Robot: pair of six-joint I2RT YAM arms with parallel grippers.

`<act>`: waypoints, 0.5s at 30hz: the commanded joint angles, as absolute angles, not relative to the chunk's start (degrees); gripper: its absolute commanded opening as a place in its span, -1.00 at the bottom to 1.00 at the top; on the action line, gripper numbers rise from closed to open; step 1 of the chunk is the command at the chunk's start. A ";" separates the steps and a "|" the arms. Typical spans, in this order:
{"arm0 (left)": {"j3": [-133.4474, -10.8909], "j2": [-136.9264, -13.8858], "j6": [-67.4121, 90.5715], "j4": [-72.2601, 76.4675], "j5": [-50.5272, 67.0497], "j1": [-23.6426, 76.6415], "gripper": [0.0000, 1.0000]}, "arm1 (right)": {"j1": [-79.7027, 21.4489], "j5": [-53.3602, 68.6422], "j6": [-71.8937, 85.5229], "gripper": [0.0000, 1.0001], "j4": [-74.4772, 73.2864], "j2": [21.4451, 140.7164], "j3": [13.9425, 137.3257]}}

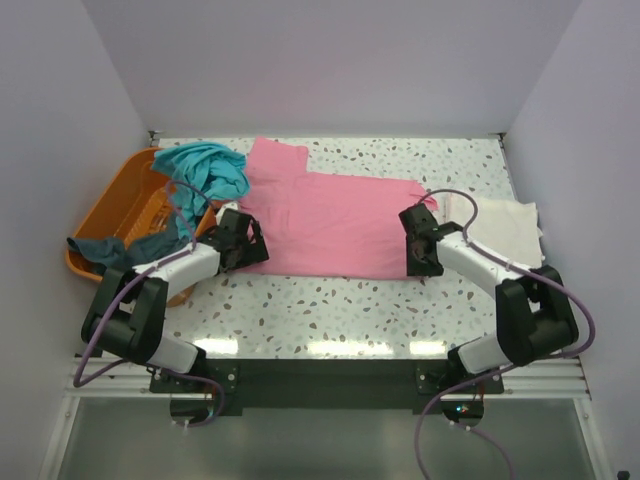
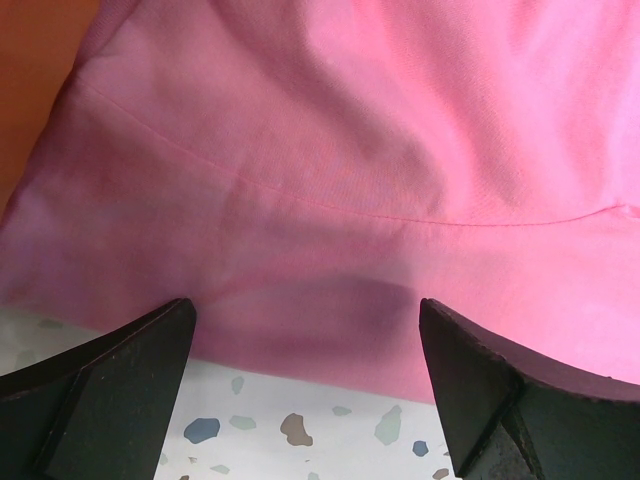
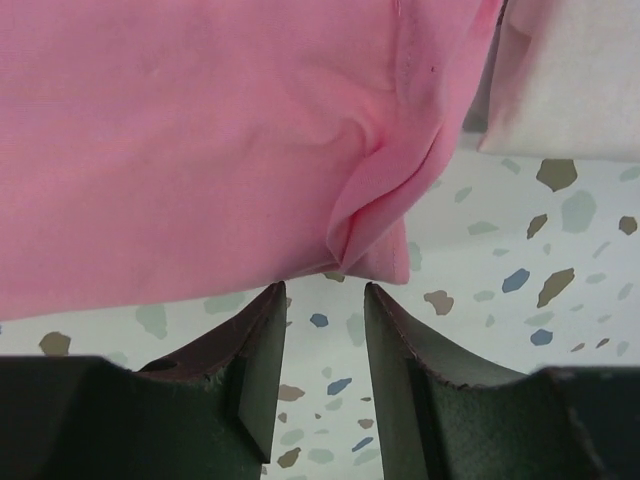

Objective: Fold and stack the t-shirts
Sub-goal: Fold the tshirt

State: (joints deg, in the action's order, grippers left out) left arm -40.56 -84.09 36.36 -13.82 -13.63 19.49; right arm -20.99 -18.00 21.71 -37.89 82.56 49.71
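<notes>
The pink t-shirt (image 1: 330, 215) lies spread flat across the middle of the table. My left gripper (image 1: 252, 250) is wide open over its near left edge; in the left wrist view (image 2: 308, 330) the pink hem (image 2: 330, 200) lies between the fingers. My right gripper (image 1: 415, 260) is at the shirt's near right corner, slightly open and empty; in the right wrist view (image 3: 325, 295) the bunched pink corner (image 3: 375, 245) sits just beyond the tips. The cream-white shirt (image 1: 505, 225) lies folded at the right. The teal shirt (image 1: 210, 170) and the dark slate-blue shirt (image 1: 105, 250) hang on the basket.
The orange plastic basket (image 1: 115, 205) stands at the left edge of the table, close to my left arm. The speckled tabletop (image 1: 330, 305) shows along the near side. White walls close in the back and both sides.
</notes>
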 commanded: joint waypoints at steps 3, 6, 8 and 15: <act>-38.93 -84.46 35.86 -16.35 -12.75 18.46 1.00 | -21.27 -23.63 26.27 -0.21 -34.11 86.65 48.34; -38.94 -84.64 35.86 -16.35 -12.92 18.46 1.00 | -21.27 -25.13 27.68 -0.28 -35.33 88.50 49.83; -38.94 -84.64 35.86 -16.52 -13.01 18.46 1.00 | -21.27 -26.71 29.18 -0.35 -36.12 88.86 50.79; -39.29 -85.16 35.95 -17.05 -14.59 18.46 1.00 | -21.18 -32.59 28.92 -0.96 -40.32 90.44 53.52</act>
